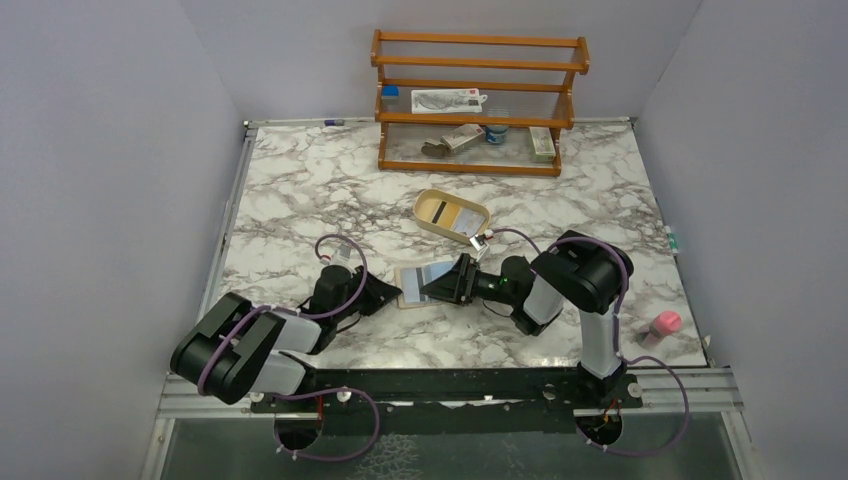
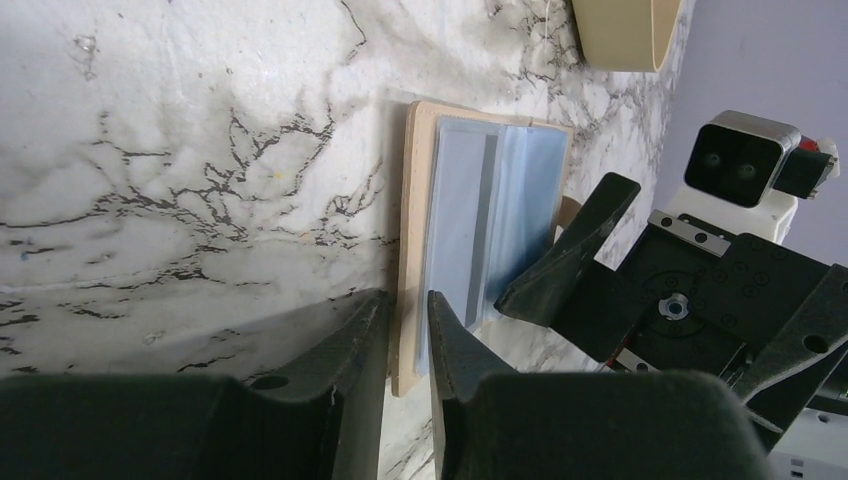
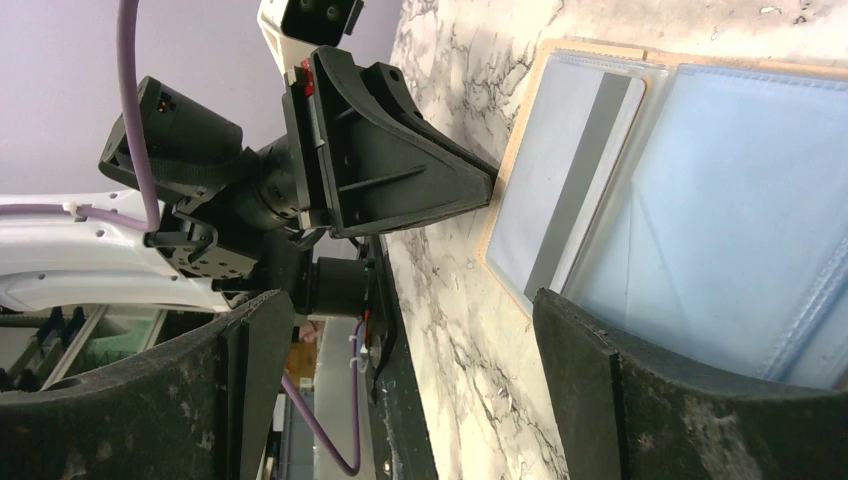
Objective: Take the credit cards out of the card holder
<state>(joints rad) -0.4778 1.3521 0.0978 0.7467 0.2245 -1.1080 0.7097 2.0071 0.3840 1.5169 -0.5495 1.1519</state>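
The tan card holder (image 1: 412, 285) lies open on the marble table, light blue panel (image 2: 500, 190) up. A whitish-grey credit card with a dark band (image 3: 575, 190) sits in its clear pocket. My left gripper (image 2: 408, 330) comes in from the left, jaws closing on the holder's tan edge. My right gripper (image 3: 410, 300) hovers open at the holder's right side. One finger (image 3: 600, 380) is over the blue panel, the other is off the holder, and nothing is between them. In the top view the right gripper (image 1: 445, 283) hides part of the holder.
An oval tan tray (image 1: 421, 209) with cards in it stands just behind the holder. A wooden rack (image 1: 478, 100) with small items stands at the back. A pink bottle (image 1: 664, 323) stands near the right edge. Grey walls enclose the table.
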